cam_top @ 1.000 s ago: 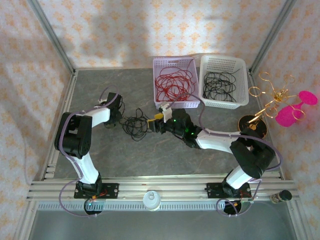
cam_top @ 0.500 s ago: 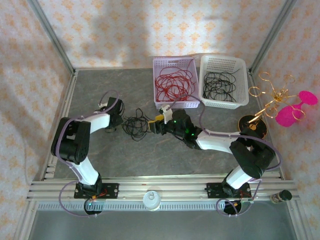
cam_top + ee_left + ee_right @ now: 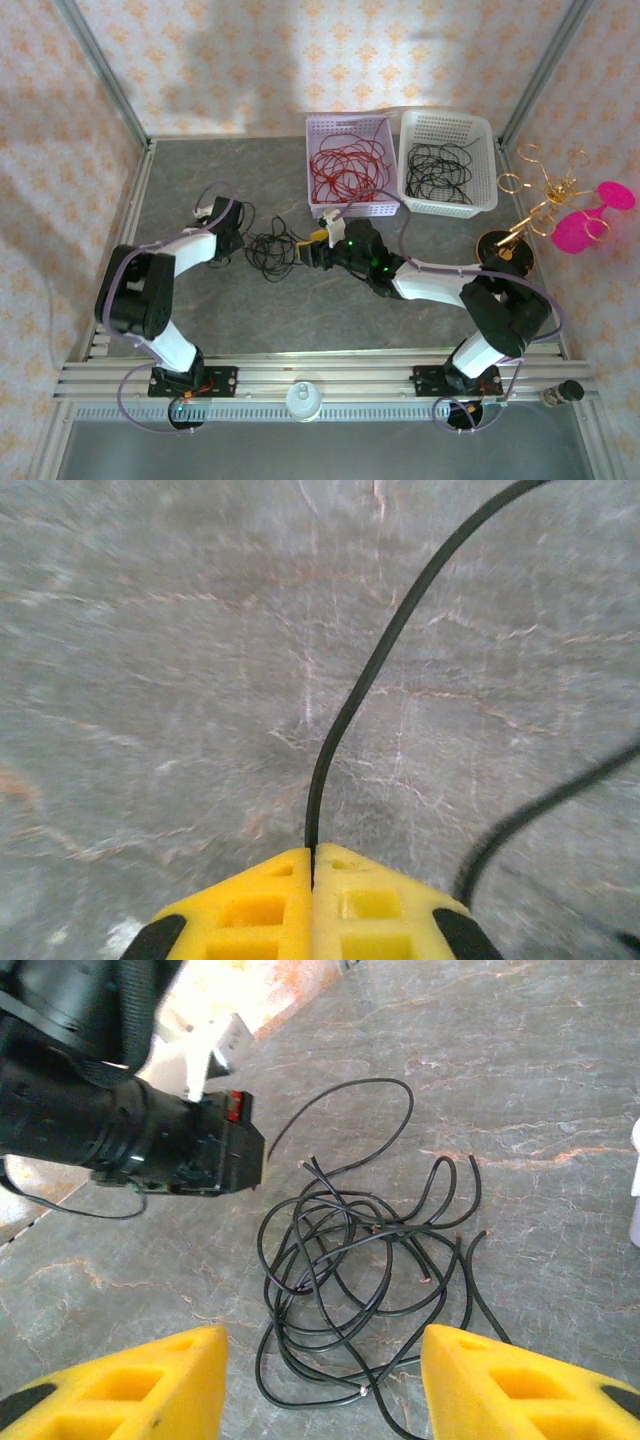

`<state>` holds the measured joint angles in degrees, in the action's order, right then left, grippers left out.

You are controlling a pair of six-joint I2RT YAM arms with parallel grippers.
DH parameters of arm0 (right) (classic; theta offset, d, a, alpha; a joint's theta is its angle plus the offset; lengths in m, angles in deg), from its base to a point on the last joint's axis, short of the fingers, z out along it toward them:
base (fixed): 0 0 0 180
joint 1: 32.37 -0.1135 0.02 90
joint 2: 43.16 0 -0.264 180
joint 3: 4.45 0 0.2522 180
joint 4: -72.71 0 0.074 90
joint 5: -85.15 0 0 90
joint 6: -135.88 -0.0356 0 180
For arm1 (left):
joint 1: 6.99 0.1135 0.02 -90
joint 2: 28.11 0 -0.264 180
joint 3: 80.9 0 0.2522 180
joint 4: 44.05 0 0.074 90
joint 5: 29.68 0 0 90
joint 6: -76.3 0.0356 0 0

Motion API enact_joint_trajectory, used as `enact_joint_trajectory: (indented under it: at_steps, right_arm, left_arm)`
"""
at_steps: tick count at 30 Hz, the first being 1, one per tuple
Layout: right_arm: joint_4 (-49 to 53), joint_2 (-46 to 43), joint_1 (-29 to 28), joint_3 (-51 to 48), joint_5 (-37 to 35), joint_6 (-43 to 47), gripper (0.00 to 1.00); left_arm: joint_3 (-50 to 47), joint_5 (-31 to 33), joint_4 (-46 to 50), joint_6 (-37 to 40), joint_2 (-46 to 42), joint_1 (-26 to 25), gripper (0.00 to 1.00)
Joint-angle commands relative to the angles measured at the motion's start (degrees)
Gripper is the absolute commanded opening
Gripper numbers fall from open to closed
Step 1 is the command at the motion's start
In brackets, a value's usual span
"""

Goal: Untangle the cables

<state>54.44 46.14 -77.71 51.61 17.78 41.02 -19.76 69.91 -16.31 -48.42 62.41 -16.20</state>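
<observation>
The cables on the table are a loose tangle of thin black wire, lying between my two grippers. My left gripper sits at the tangle's left side. In the left wrist view my left gripper has its yellow pads pressed together, shut on one black cable that runs up and away over the grey surface. My right gripper stands open just right of the tangle. In the right wrist view the tangle lies ahead of my right gripper, with nothing between the fingers.
A lilac basket with red cables and a white basket with black cables stand at the back. A gold wire stand with pink discs is at the right. The left arm's black housing lies beyond the tangle.
My left gripper has gone from open to shut on a black cable at the tangle's left side, and the left arm has swung nearer. The right arm has not moved.
</observation>
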Motion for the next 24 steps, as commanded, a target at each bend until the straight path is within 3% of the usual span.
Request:
enact_joint_trajectory:
  at_steps: [1, 10, 17, 19, 21, 24]
  right_arm:
    - [-0.08, -2.70, -0.19, -0.74, -0.83, 0.36, 0.53]
    - [-3.13, -1.75, -0.19, 2.30, 3.12, 1.19, 0.54]
    - [-9.76, 7.55, -0.19, 10.87, 13.53, 4.75, 0.54]
    - [-7.14, 11.13, -0.18, 15.26, 12.12, 6.84, 0.54]
    - [2.79, 15.86, 0.05, 23.92, 6.08, 6.53, 0.55]
    - [16.32, 23.20, 0.61, 36.80, 2.11, 5.38, 0.53]
  left_arm:
    - [-1.08, 5.94, 2.04, -0.57, -9.55, -1.74, 0.00]
    - [0.76, 6.39, 7.80, 5.03, -30.35, -8.07, 0.00]
    - [6.40, 6.83, 11.68, 6.99, -36.32, -14.92, 0.00]
    - [7.03, 10.55, 14.47, 6.81, -35.65, -14.86, 0.00]
    - [7.94, 15.43, 18.72, 5.70, -32.63, -13.78, 0.00]
    - [6.61, 10.36, 19.64, 5.55, -28.01, -8.27, 0.06]
